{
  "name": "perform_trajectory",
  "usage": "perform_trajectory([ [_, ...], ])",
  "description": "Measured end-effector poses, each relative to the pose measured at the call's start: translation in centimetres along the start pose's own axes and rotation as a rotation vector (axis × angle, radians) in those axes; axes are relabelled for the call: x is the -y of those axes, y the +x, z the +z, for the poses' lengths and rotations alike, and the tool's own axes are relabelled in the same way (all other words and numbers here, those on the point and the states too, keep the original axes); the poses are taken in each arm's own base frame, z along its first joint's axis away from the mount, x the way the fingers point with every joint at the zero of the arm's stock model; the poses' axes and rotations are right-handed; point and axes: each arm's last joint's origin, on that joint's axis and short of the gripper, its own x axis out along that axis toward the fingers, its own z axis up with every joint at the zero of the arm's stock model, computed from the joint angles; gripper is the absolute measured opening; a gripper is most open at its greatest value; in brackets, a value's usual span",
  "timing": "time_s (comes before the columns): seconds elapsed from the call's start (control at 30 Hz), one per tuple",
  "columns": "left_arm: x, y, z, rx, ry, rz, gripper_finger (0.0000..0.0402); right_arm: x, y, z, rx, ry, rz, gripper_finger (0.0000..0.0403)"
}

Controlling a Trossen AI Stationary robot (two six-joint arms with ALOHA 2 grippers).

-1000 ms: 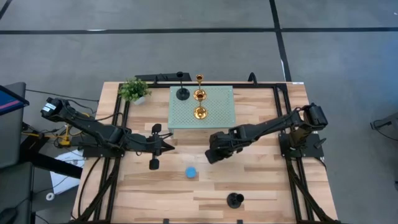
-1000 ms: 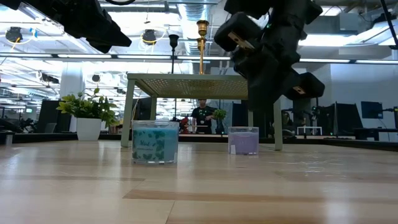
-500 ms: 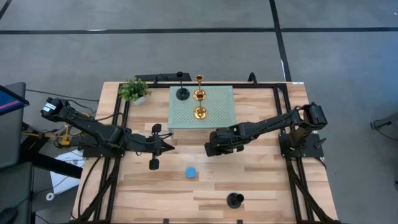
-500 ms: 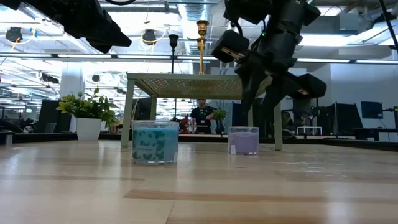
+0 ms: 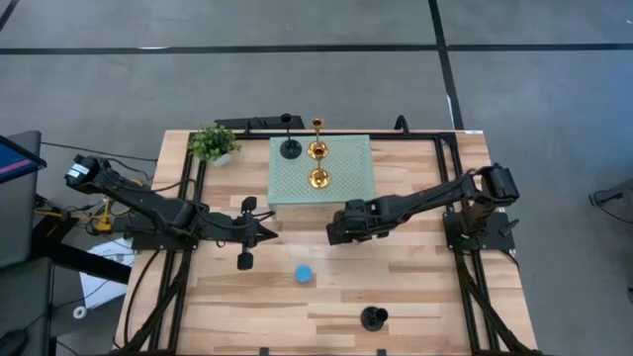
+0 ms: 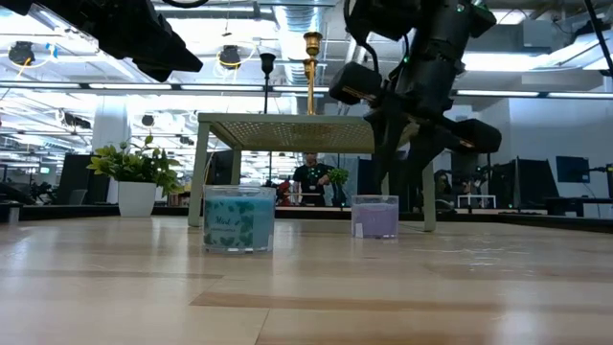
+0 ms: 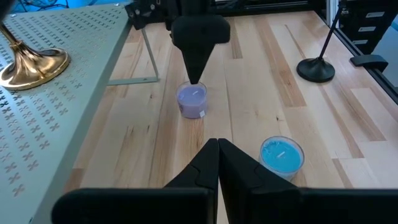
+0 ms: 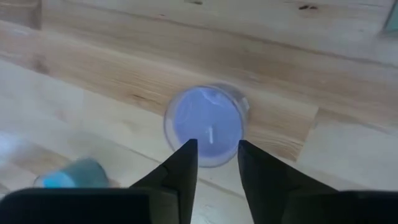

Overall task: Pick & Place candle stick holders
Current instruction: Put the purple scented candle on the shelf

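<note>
Three holders stand on our green stand (image 5: pixel 348 180); our right pincer (image 8: pixel 213 163), half open and empty, hangs above the lilac holder (image 8: pixel 206 124). Left pincer (image 7: pixel 217 163) closed, idle mid-worktop.

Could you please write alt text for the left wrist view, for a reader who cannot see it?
The right claw points down just above a lilac holder on the wooden table. A blue holder sits nearer the camera, beside the left claw, whose fingers are shut. A black holder stands farther off, and a gold holder rests on the mint-green perforated stand.
</note>
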Motion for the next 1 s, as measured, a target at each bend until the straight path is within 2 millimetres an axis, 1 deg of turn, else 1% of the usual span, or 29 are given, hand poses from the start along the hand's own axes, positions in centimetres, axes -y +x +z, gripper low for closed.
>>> perform_trajectory([
  [0.23, 0.0, 0.0, 0.0, 0.0, 0.0, 0.0, 0.0008, 0.0, 2.1, -1.2, -0.047, 0.006, -0.04, 0.0108],
  [0.27, 0.0, 0.0, 0.0, 0.001, 0.0, 0.0, 0.0008, -0.3, 2.2, -1.3, -0.049, 0.005, -0.019, 0.0108],
  [0.47, 0.0, 0.0, 0.0, -0.001, 0.0, 0.0, 0.0008, -0.3, 2.2, -1.3, -0.046, -0.001, -0.009, 0.0101],
  [0.63, 0.0, 0.0, 0.0, -0.001, 0.001, 0.0, 0.0008, -0.4, 2.2, -1.4, -0.046, -0.015, -0.005, 0.0071],
  [0.8, 0.0, 0.0, 0.0, -0.001, 0.0, 0.0, 0.0008, -0.4, 2.1, -1.7, -0.049, -0.056, 0.0, 0.0013],
  [1.0, 0.0, 0.0, 0.0, -0.001, 0.0, 0.0, 0.0008, -0.8, 1.8, -1.9, -0.091, -0.14, 0.015, 0.0004],
])
